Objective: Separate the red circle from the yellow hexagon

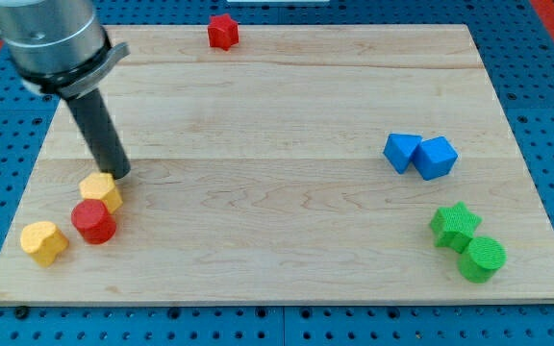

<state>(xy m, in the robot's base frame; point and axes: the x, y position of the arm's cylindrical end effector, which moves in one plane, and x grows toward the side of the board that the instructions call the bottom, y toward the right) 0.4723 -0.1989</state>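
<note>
Currently my tip [120,175], a gripless tool, touches the yellow hexagon [100,191] beside the red circle [93,221]; advise pushing between them.

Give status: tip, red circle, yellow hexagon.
My tip at top edge of yellow hexagon. Red circle touching hexagon from below, not yet separated. Yellow heart sits just left of circle.

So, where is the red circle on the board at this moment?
The red circle sits near the view's bottom-left corner, touching the yellow hexagon just above it, with a yellow heart to its left. My tip is beside the hexagon's upper right.
</note>
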